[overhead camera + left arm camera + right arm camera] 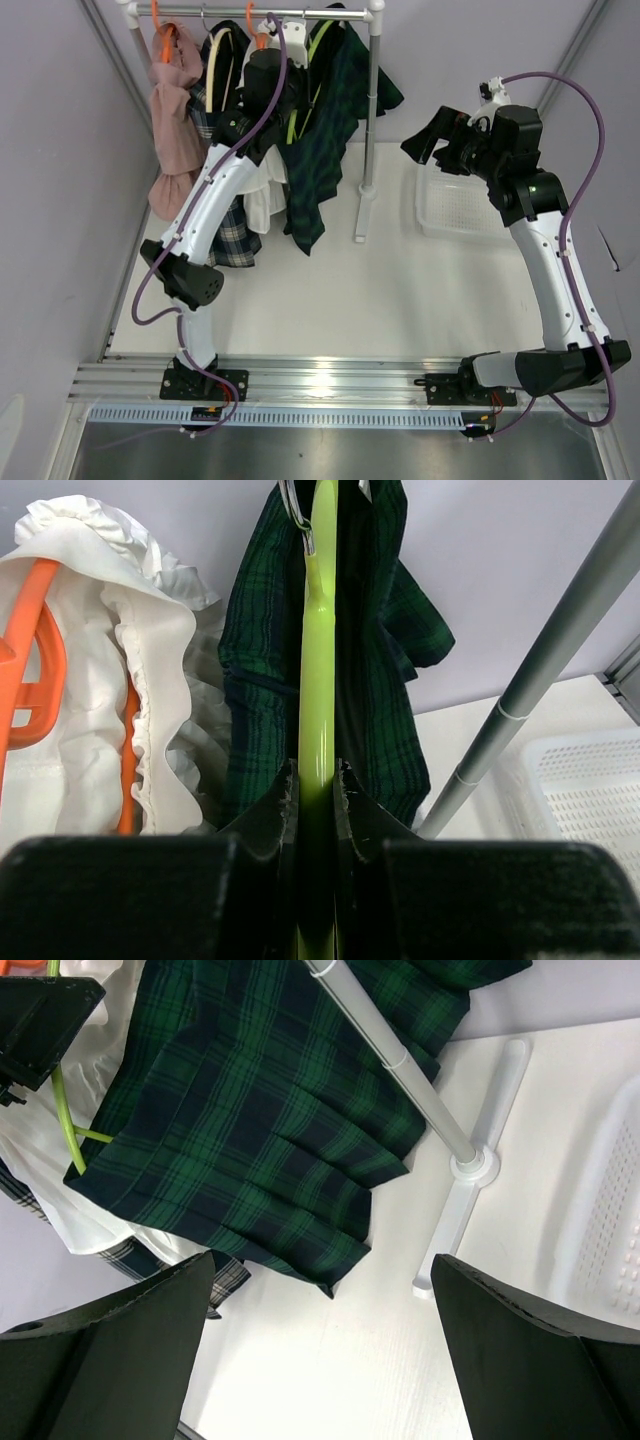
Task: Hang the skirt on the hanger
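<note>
1. While the left arm (215, 190) is up at the rail (260, 12) at 12 o'clock, the top view shows the green plaid skirt (318, 175) hanging there on the lime hanger (322, 42), among other garments. Right gripper (425, 140) is at 2 o'clock, jaws spread and holding nothing, above the white basket (460, 205).
2. Left wrist: left gripper (316, 790) is clamped on the lime hanger's arm, which runs to 12 o'clock. Skirt drapes on both sides of it. White ruffled garment (90, 610) at 9 o'clock, rack post (545, 655) at 3 o'clock.
3. Right wrist: fingers (110, 1350) sit wide apart at 7 and 5 o'clock. Skirt at 11 o'clock, well apart from them. Rack foot (472, 1165) at 3 o'clock.
</note>
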